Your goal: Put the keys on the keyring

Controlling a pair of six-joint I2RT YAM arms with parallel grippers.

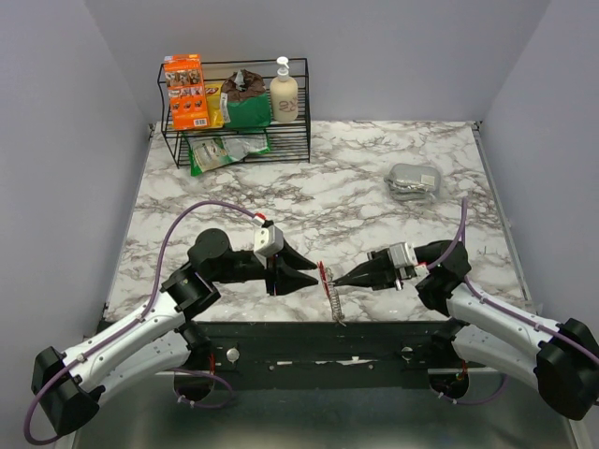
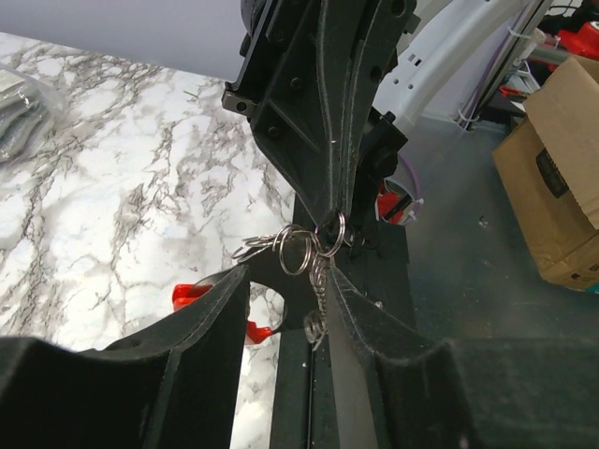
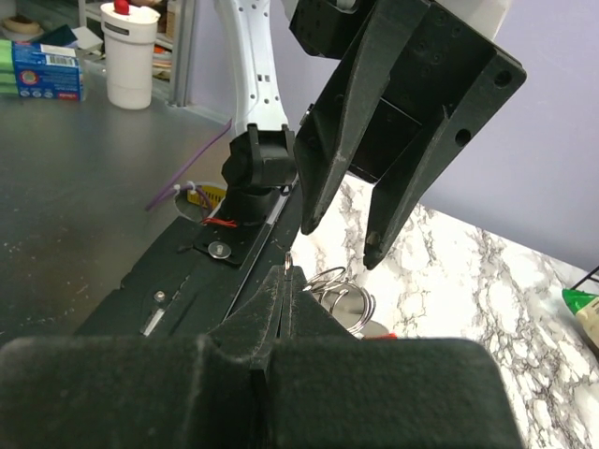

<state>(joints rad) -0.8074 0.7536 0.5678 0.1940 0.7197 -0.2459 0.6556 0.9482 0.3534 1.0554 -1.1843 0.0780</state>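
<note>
My right gripper (image 1: pixel 337 280) (image 3: pixel 290 270) is shut on a small split ring (image 3: pixel 290 263) just above the table's front edge. From that ring hang more steel rings (image 2: pixel 293 249) (image 3: pixel 343 286) and a short chain (image 2: pixel 318 292) (image 1: pixel 332 301). The keyring's red curve (image 2: pixel 190 296) (image 1: pixel 323 271) shows below the rings, partly hidden by my left finger. My left gripper (image 1: pixel 314 274) (image 2: pixel 286 273) faces the right one, its jaws apart short of the rings. The chain hangs clear of its right finger (image 2: pixel 367 323). The keys cannot be made out.
A wire rack (image 1: pixel 234 140) with packets and a pump bottle (image 1: pixel 284 92) stands at the back left. A grey pouch (image 1: pixel 414 181) lies at the right. The black front rail (image 1: pixel 328 332) runs right under both grippers. A cardboard box (image 2: pixel 562 187) sits on the floor.
</note>
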